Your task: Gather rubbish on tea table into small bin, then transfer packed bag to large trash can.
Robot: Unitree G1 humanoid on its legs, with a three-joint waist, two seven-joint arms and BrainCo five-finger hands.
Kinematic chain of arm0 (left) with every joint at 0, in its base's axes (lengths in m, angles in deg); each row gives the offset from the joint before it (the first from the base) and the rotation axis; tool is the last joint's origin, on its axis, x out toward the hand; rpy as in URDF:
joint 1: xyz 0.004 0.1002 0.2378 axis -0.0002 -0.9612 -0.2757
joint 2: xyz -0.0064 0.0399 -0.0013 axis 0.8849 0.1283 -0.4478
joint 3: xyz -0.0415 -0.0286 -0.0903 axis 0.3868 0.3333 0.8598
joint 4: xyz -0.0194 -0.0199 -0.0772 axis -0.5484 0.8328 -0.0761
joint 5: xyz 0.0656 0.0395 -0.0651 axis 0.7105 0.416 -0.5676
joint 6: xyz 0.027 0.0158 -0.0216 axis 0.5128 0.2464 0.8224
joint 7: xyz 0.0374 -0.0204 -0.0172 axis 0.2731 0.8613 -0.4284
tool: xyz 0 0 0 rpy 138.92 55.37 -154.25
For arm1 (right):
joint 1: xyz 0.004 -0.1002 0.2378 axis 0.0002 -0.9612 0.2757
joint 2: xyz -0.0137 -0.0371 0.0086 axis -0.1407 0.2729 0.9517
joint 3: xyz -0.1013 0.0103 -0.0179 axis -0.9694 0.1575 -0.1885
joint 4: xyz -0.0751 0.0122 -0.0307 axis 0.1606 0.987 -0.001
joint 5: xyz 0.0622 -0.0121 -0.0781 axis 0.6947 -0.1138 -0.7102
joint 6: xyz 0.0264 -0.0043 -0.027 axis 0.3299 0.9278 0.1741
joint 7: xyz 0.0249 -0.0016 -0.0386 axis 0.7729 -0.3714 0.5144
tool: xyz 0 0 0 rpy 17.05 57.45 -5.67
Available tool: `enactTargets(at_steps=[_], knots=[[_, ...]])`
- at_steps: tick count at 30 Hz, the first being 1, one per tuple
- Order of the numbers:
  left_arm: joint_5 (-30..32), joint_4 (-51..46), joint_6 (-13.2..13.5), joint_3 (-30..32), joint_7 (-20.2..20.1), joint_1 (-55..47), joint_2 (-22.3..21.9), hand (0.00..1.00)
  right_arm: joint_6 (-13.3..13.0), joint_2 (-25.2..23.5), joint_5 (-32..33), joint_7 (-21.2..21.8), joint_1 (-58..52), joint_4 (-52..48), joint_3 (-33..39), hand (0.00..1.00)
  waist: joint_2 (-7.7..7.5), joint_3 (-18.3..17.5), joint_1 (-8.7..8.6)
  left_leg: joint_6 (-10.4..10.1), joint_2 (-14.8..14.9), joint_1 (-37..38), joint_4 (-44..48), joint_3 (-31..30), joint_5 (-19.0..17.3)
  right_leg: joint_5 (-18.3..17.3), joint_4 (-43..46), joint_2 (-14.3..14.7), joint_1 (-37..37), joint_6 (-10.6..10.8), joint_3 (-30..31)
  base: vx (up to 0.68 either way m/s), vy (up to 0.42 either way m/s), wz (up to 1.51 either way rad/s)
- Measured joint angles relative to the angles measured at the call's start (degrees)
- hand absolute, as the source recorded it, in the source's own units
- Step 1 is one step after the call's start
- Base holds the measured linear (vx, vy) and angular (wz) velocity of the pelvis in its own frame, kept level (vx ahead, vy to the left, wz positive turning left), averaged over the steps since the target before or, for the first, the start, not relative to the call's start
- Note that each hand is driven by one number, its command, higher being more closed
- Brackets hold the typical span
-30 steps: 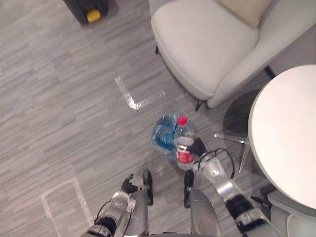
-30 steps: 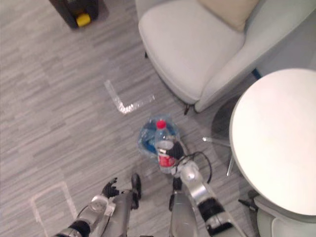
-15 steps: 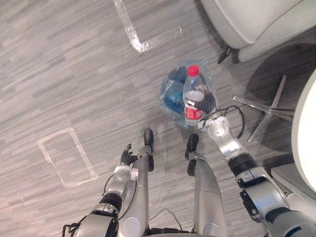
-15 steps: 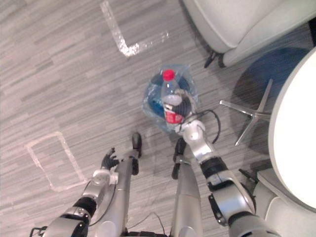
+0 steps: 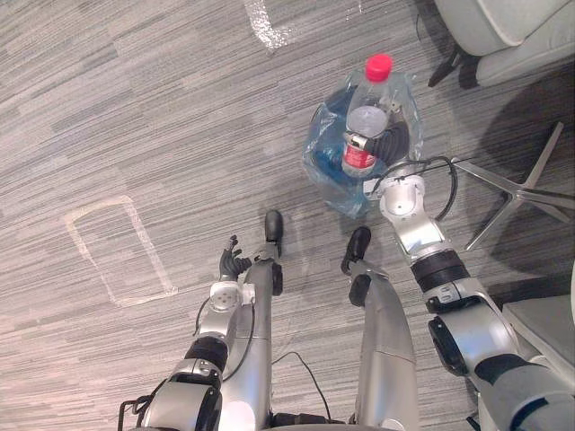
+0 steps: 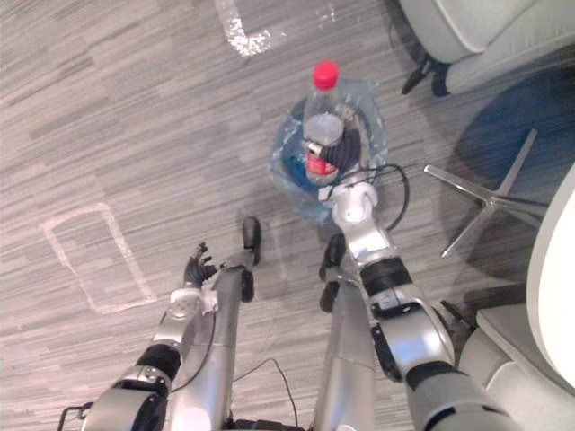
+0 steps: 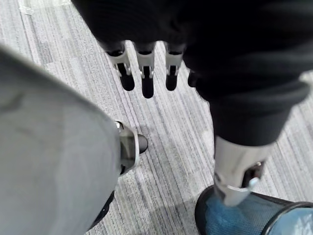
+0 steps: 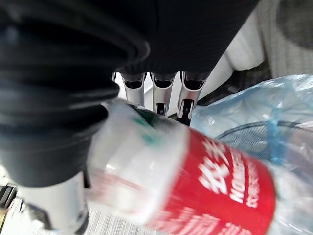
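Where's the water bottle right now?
In the eye views the water bottle is right of centre, upright in the right robot hand, over the blue-lined small bin on the floor, near the round table's metal base.

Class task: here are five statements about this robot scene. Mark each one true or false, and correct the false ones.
1. The right hand is curled round a clear bottle with a red cap. True.
2. The bottle lies on the floor. False: the right hand holds it up, and it shows over the small bin.
3. The small bin is lined with a blue bag. True.
4. The left hand grips the bag. False: the left hand holds nothing, its fingers relaxed, well apart from the bin.
5. The bottle's label is green. False: the label is red.
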Motion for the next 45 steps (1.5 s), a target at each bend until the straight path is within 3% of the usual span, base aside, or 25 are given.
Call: enactTargets(at_steps=[8,17,26,33,34,45], knots=[[0.02,-1.27,0.29,-0.69,-0.07,0.02,0.16,0.00,0.01,-0.89,-1.93,-1.10,-1.64,-1.50,0.36,0.00,-0.32,-0.30,-0.08,0.18,0.66,-1.80,3.31,0.19,-0.87,-1.35,3.54,-0.19,-1.55,-0.36,-0.24,0.00,-0.003,0.02],[0.24,-1.25,0.30,-0.99,-0.01,0.93,0.85,0.00,0.03,-1.41,-12.81,-0.72,-6.50,-2.82,-3.70,0.00,-0.97,-0.77,-0.33,0.18,1.35,-3.72,5.12,0.80,-1.27,-1.53,5.28,-0.22,-3.50,-0.48,-0.14,0.00,-0.004,-0.02],[0.64,2.44,-0.15,-0.98,1.14,5.97,0.65,0.00,1.95,-5.37,-19.15,1.62,-2.62,13.95,-8.42,0.00,-2.30,-1.96,-1.24,0.22,1.27,-7.58,5.25,0.69,-0.75,-1.54,5.82,-0.74,-7.17,-0.48,-0.63,0.01,0.003,0.03],[-0.68,4.06,-0.32,-0.24,1.16,9.55,-0.15,0.00,4.05,-7.42,-19.31,2.66,1.46,21.82,-8.40,0.00,-2.32,-1.96,-1.99,-0.13,0.62,-11.31,5.98,-0.88,-0.28,-2.36,7.49,-1.30,-10.42,-0.56,-1.61,0.00,0.008,0.09],[-1.15,3.95,-0.25,-0.20,1.18,9.67,-0.15,0.00,4.11,-7.64,-19.31,2.72,1.70,22.45,-8.34,1.00,-2.51,-2.07,-2.10,-0.28,0.45,-11.81,5.97,-1.12,-0.17,-2.69,7.98,-1.46,-10.96,-0.59,-1.76,-0.01,-0.008,0.22],[-2.88,3.72,-0.13,0.38,1.57,11.03,0.31,0.00,4.30,-7.87,-18.66,4.05,2.16,23.65,-8.44,1.00,-2.58,-2.09,-2.51,-2.13,-0.05,-14.07,5.67,-3.26,1.02,-5.41,12.01,-2.04,-13.86,-1.64,-3.35,-0.01,-0.024,0.13]])
